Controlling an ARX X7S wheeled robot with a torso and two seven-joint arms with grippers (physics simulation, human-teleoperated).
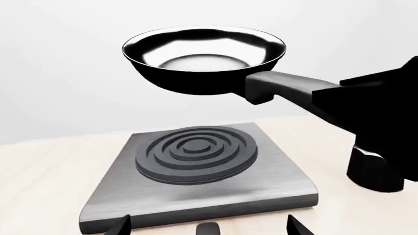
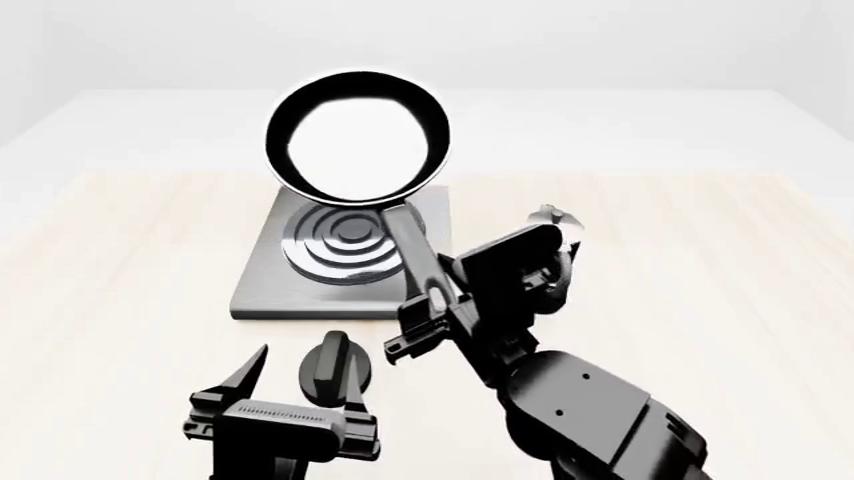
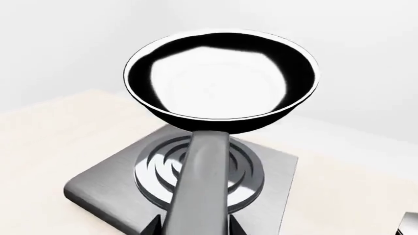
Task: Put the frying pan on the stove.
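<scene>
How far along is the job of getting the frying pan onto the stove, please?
Done: the right tool has the frying pan by its handle, lifted clear of the table. In hand: the pan hangs in the air above the stove, roughly over its burner. Left: lower it onto the rings and let go. The left tool is open and idle.

Bright, even, shadow-light render
Frying pan [image 2: 358, 137] interior glares white; stove [image 1: 196, 181] shows soft sheen; edges sharp; backgrounds washed pale.
</scene>
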